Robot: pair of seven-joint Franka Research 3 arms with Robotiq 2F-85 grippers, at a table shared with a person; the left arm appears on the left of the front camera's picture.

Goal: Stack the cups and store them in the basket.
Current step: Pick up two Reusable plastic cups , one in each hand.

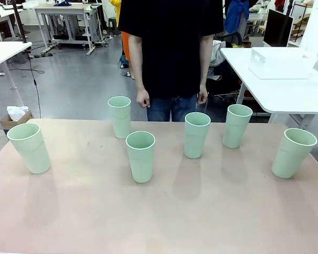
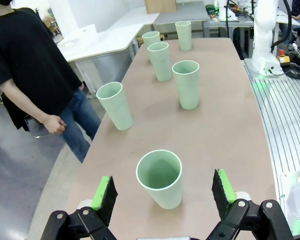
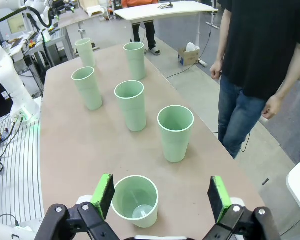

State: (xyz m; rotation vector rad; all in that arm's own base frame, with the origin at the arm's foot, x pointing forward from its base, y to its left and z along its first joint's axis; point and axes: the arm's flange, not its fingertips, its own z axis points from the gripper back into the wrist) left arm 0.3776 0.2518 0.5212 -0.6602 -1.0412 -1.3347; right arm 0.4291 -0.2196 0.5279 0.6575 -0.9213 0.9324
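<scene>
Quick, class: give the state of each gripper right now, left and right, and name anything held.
Left gripper: open, holding nothing; the leftmost cup stands ahead of it, ungripped.
Right gripper: open, holding nothing; the rightmost cup stands ahead of it, ungripped.

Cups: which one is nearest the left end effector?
The cup at the row's left end, upright directly ahead of the open left end effector; the rest stand farther along the table.

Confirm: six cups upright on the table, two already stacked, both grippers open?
No, none are stacked: the front view shows all six cups standing apart. The rest holds: upright on the table, left gripper and right gripper open.
</scene>
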